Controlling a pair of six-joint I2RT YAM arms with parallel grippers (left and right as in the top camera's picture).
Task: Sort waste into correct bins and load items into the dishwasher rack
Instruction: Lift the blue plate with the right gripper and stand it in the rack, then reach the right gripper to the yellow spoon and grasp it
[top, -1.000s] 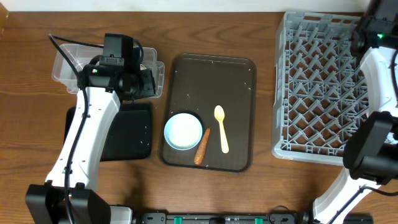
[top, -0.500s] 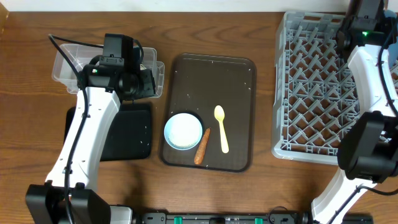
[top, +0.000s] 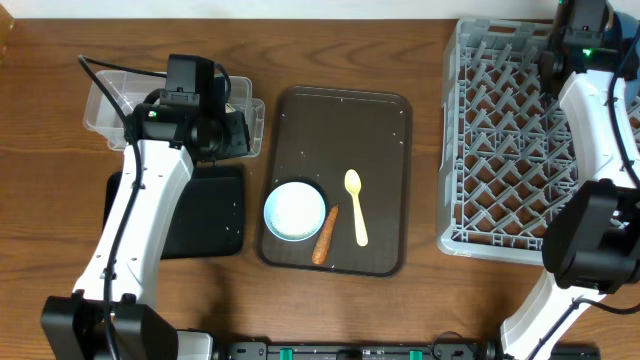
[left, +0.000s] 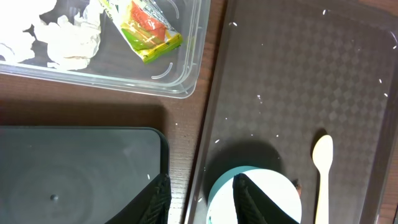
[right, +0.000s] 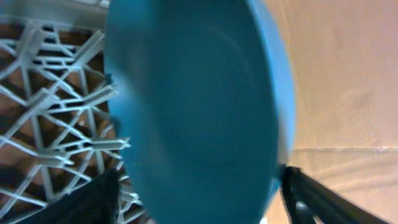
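A big blue plate (right: 193, 106) fills the right wrist view, standing over the grey dishwasher rack (top: 500, 150). My right gripper (right: 199, 186) is open, one finger on each side of the plate. My left gripper (left: 200, 186) hangs open and empty over the wood strip between the black tray (left: 74, 168) and the brown serving tray (left: 298, 81). The clear tub (left: 186, 87) holds crumpled white tissue (left: 68, 40) and a yellow-green wrapper (left: 149, 31). On the brown tray lie a light-blue-rimmed round vessel, white inside (top: 295, 211), an orange carrot (top: 325, 235) and a pale yellow spoon (top: 356, 205).
White rice grains (left: 258, 96) are scattered over the brown serving tray (top: 340, 130). The black tray (top: 205, 215) lies under the left arm, in front of the clear tub (top: 105, 105). The right arm (top: 595, 110) reaches across the rack's right side.
The right arm shifted a little left over the rack's far right corner, and its jaws opened wide around the plate. The left arm has not moved.
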